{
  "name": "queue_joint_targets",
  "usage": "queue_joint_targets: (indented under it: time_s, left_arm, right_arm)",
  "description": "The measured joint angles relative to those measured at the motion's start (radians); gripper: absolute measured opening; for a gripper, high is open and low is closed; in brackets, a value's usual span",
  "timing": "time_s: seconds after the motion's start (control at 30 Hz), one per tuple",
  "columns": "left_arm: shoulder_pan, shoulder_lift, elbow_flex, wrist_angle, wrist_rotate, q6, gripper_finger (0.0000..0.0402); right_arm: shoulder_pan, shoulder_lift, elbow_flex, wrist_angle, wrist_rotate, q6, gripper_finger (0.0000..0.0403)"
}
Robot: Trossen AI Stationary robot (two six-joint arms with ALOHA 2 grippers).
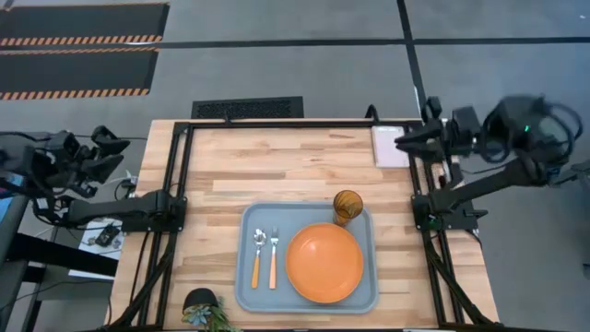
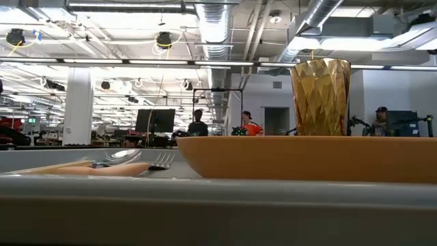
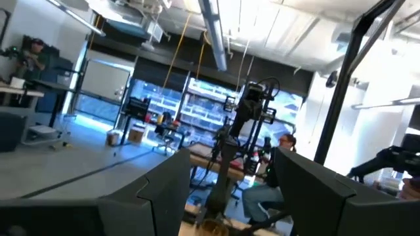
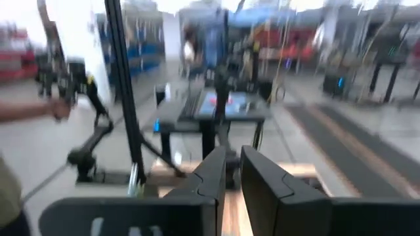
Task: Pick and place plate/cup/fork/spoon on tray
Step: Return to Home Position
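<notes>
The pale grey-blue tray (image 1: pixel 247 288) lies at the table's near middle. On it rest the orange plate (image 1: pixel 324 262), the amber ribbed cup (image 1: pixel 348 206) standing upright at the plate's far right, and the spoon (image 1: pixel 257 258) and fork (image 1: pixel 274 258) side by side left of the plate, handles toward the near edge. The low view shows the plate (image 2: pixel 307 157), cup (image 2: pixel 321 96), fork (image 2: pixel 160 162) and spoon (image 2: pixel 123 156) behind the tray's rim (image 2: pixel 205 205). My left gripper (image 1: pixel 115 152) is open, off the table's left edge. My right gripper (image 1: pixel 406 140) is slightly open, raised at the far right.
A small pink pad (image 1: pixel 387 148) lies at the table's far right, under my right gripper. A small potted plant (image 1: pixel 205 309) stands at the near edge, left of the tray. Black frame rails run along the table's left, right and far sides. People show in the room beyond.
</notes>
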Motion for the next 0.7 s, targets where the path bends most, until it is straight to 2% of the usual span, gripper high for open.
queue_joint_targets:
  time_s: [0.13, 0.23, 0.33, 0.47, 0.57, 0.7]
  left_arm:
    - [-0.001, -0.016, -0.063, -0.006, 0.001, 0.001, 0.0212]
    - [-0.003, -0.048, -0.096, -0.003, 0.000, 0.001, 0.0212]
    - [-0.005, -0.061, -0.106, -0.012, -0.009, 0.001, 0.0213]
    - [-0.005, -0.059, -0.108, -0.028, -0.005, 0.001, 0.0213]
    - [-0.005, -0.059, -0.136, -0.081, -0.009, 0.007, 0.0213]
    - [-0.005, -0.062, -0.194, -0.059, -0.009, 0.011, 0.0212]
  right_arm:
    - [0.029, -0.209, -0.424, 0.311, 0.086, 0.010, 0.0072]
    - [0.021, -0.338, -0.720, 0.553, 0.129, 0.087, 0.0072]
    - [0.014, -0.464, -0.942, 0.725, 0.141, 0.159, 0.0072]
    - [0.022, -0.592, -1.138, 0.900, 0.147, 0.165, 0.0072]
    - [0.031, -0.676, -1.237, 0.911, 0.177, 0.167, 0.0072]
    - [0.044, -0.755, -1.349, 0.955, 0.221, 0.169, 0.0072]
